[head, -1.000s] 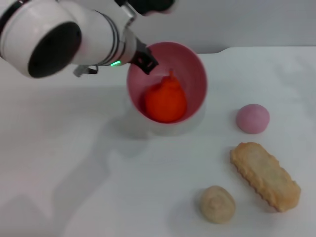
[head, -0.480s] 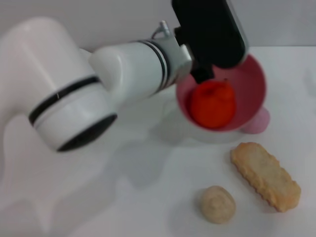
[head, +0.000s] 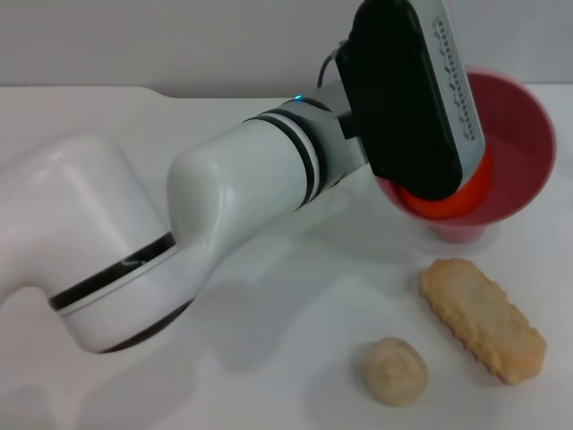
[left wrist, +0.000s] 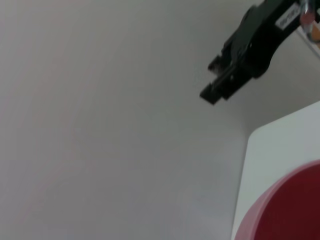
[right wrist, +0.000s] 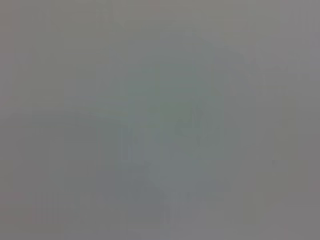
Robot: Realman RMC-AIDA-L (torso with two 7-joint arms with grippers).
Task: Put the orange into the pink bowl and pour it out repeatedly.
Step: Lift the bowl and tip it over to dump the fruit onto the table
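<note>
White tabletop (head: 269, 376): left gripper (head: 407, 98) carries the tilted pink bowl (head: 515, 152), rim grip presumed though fingers hidden; the orange (head: 448, 197), glossy, light, should roll out easily.

The head camera looked forward and down on the white table (head: 224, 376) from above, the left arm (head: 233, 197) crossing close beneath it and filling much of the left and middle. The left wrist camera sat very near the pink bowl (left wrist: 290, 210), facing the far wall, with a dark gripper (left wrist: 250, 47) farther off. Both views shared the bowl (head: 515, 143) and the table's far edge. The right wrist camera showed only flat grey; its direction could not be told.
</note>
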